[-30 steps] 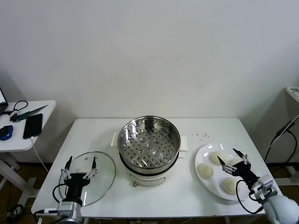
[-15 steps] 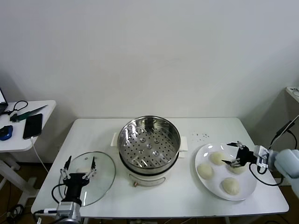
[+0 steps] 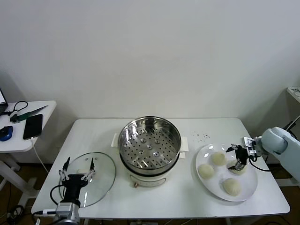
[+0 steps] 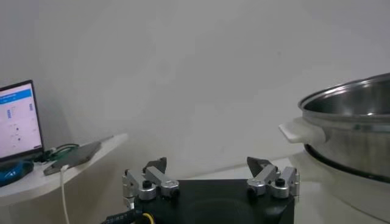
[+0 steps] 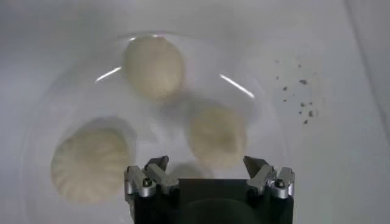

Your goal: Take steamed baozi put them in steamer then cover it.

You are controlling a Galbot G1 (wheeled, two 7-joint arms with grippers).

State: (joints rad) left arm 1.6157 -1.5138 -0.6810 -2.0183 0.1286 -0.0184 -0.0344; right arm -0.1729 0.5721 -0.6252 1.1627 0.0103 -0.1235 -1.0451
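A plain white wall (image 3: 150,51) backs a white side table (image 3: 21,136).

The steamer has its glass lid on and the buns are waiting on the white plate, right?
Not quite. In the head view the steamer is uncovered, its holed tray bare. The glass lid lies flat on the table to the steamer's left. The buns do wait on the white plate.

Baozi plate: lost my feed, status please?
Right gripper open above baozi. Left gripper open, idle over glass lid. Steamer uncovered.
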